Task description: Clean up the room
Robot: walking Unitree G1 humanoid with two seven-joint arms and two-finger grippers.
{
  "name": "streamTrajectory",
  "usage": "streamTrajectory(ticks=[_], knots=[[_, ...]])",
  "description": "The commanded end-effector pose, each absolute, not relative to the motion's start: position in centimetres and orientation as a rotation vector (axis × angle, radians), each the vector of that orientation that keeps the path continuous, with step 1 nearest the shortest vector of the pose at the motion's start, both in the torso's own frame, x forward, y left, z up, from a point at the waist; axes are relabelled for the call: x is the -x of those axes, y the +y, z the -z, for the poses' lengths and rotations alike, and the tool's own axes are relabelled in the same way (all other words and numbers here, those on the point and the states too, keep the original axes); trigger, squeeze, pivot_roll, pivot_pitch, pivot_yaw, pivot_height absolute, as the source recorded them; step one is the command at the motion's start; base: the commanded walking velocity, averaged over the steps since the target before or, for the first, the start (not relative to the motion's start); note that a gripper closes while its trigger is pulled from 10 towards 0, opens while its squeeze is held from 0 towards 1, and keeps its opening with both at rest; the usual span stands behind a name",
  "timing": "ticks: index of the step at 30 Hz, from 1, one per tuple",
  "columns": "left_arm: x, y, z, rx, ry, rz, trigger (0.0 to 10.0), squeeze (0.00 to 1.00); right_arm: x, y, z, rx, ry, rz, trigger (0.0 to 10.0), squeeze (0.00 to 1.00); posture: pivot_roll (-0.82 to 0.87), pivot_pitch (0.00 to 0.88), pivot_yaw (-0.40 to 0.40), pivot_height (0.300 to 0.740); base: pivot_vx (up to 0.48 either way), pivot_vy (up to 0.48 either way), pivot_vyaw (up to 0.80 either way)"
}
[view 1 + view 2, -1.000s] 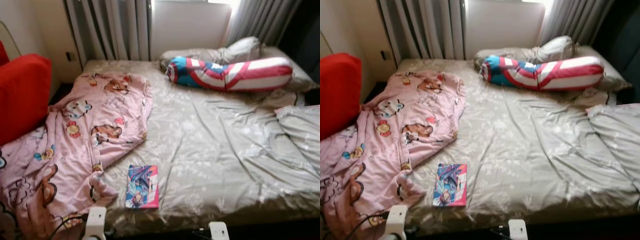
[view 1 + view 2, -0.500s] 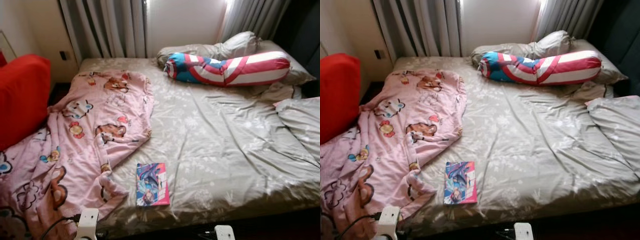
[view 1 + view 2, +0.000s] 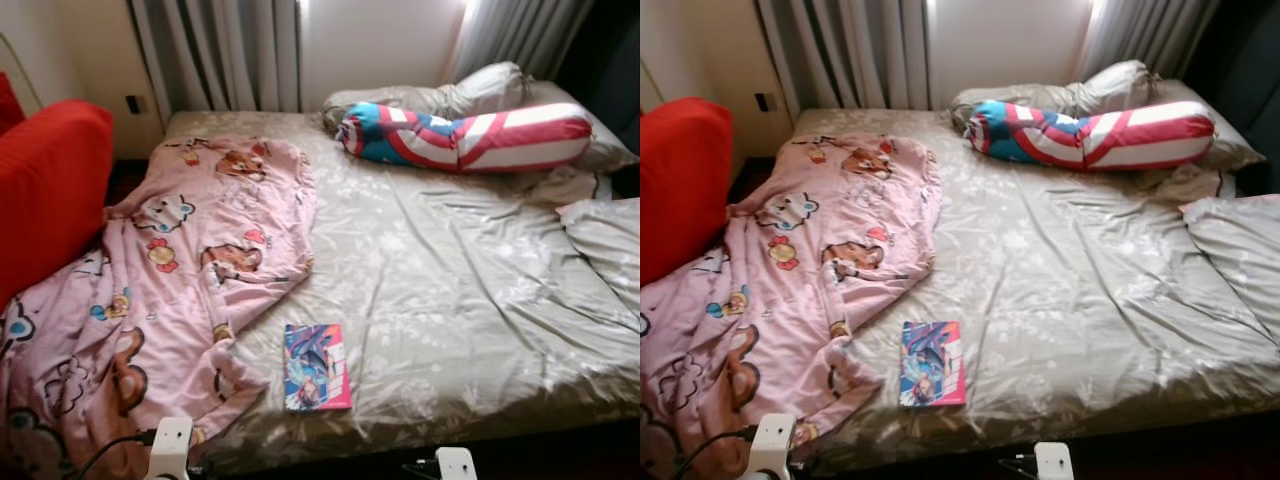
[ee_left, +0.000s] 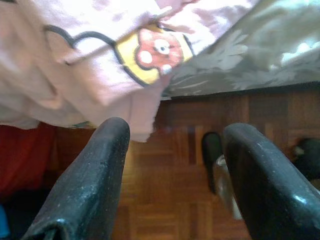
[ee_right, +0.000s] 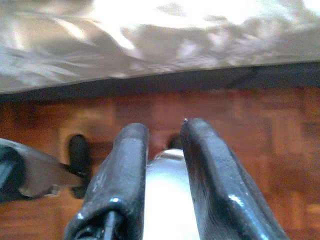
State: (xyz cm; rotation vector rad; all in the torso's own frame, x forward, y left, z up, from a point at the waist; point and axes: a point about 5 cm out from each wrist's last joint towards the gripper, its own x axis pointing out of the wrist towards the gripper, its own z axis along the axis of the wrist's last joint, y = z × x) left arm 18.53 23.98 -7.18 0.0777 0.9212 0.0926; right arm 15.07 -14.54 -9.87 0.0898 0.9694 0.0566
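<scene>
A: Nearest the camera, what appears?

B: Both arms hang low at the foot of the bed (image 3: 470,300). The left end effector (image 4: 172,150) has its two black fingers spread wide, released and grasping nothing, above a wooden floor (image 4: 170,200), with the pink blanket's hem just past the fingertips. The right end effector (image 5: 162,135) has its fingers close together, almost touching at the tips, with nothing between them; it also hangs over the floor beside the bed's edge.

A: And on the bed itself?

B: A book (image 3: 317,366) with a colourful cover lies flat near the foot edge, at about 6 o'clock on the mattress. Its left side is just beside the pink cartoon-print blanket (image 3: 170,270), which spreads from 7 o'clock up to 11 o'clock and spills over the left edge against a red chair (image 3: 45,190).

A: Farther back?

B: At 3 o'clock a rumpled grey cover (image 3: 610,245) is bunched. At 1 o'clock a long red, white and blue bolster (image 3: 470,137) lies across grey pillows (image 3: 470,95). Curtains (image 3: 225,55) hang behind the headboard side.
</scene>
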Motion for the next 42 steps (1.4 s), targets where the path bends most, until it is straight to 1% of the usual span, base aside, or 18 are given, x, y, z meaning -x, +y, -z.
streamTrajectory(ticks=[1,4,6,11,15,19,21,28,30,31,32,33,37,39,42], knots=[[-19.1,22.7,7.3,-0.071,0.918,-0.068,10.0,0.00,-14.8,-15.4,10.0,-0.082,0.979,-0.036,10.0,0.00,-0.04,0.029,-0.042,0.740,0.000,0.319,0.00],[-19.4,21.7,7.3,-0.072,0.913,-0.055,10.0,0.00,-14.8,-15.3,10.0,-0.082,0.979,-0.037,10.0,0.00,-0.04,0.030,-0.041,0.740,0.000,0.099,0.00],[-19.8,20.6,7.4,-0.071,0.905,-0.040,10.0,0.00,-14.8,-15.3,10.0,-0.082,0.979,-0.037,10.0,0.00,-0.04,0.030,-0.041,0.740,0.000,0.000,0.00],[-20.1,19.8,7.3,-0.061,0.893,-0.029,10.0,0.00,-14.8,-15.3,10.0,-0.083,0.978,-0.037,10.0,0.00,-0.04,0.034,-0.041,0.740,0.000,0.000,0.00],[-20.0,19.9,7.4,-0.067,0.898,-0.030,10.0,0.00,-14.8,-15.3,10.0,-0.084,0.978,-0.037,10.0,0.00,-0.03,0.035,-0.041,0.740,0.000,0.000,0.00],[-19.6,21.1,7.3,-0.064,0.895,-0.043,10.0,0.00,-14.9,-15.3,9.9,-0.084,0.977,-0.039,10.0,0.00,-0.03,0.033,-0.041,0.740,0.000,0.000,0.00],[-19.4,22.4,7.1,-0.067,0.893,-0.053,10.0,0.00,-14.9,-15.3,9.9,-0.085,0.976,-0.039,10.0,0.00,-0.03,0.029,-0.041,0.740,0.000,0.000,0.00],[-19.2,23.6,6.9,-0.072,0.893,-0.063,10.0,0.00,-14.9,-15.3,9.9,-0.084,0.976,-0.039,10.0,0.00,-0.03,0.022,-0.040,0.740,0.000,0.000,0.00],[-19.3,23.3,6.9,-0.071,0.890,-0.059,10.0,0.00,-14.9,-15.3,9.9,-0.083,0.976,-0.040,10.0,0.00,-0.03,0.019,-0.040,0.740,0.122,0.000,0.00],[-19.9,22.2,6.9,-0.069,0.884,-0.047,10.0,0.00,-14.9,-15.3,9.9,-0.078,0.976,-0.045,10.0,0.00,-0.03,0.013,-0.038,0.740,0.247,0.000,0.00],[-19.9,22.2,6.9,-0.069,0.884,-0.047,10.0,0.00,-14.9,-15.3,9.9,-0.078,0.976,-0.045,10.0,0.00,-0.03,0.013,-0.038,0.740,0.247,0.000,0.00],[-20.1,21.7,6.9,-0.067,0.882,-0.039,10.0,0.00,-14.9,-15.2,9.9,-0.071,0.976,-0.052,10.0,0.00,-0.03,0.013,-0.038,0.740,0.247,0.000,0.00],[-20.2,21.4,6.9,-0.067,0.881,-0.035,10.0,0.00,-14.9,-15.2,9.9,-0.065,0.976,-0.057,10.0,0.00,-0.03,0.013,-0.038,0.740,0.247,0.000,0.00],[-20.3,21.1,6.9,-0.065,0.879,-0.030,10.0,0.00,-14.9,-15.2,9.9,-0.067,0.974,-0.057,10.0,0.00,-0.03,0.007,-0.037,0.740,0.251,0.000,0.80],[-20.4,20.9,6.9,-0.064,0.877,-0.028,10.0,0.00,-14.9,-15.3,9.9,-0.070,0.974,-0.053,10.0,0.00,-0.03,0.007,-0.038,0.740,0.251,0.000,0.00]])
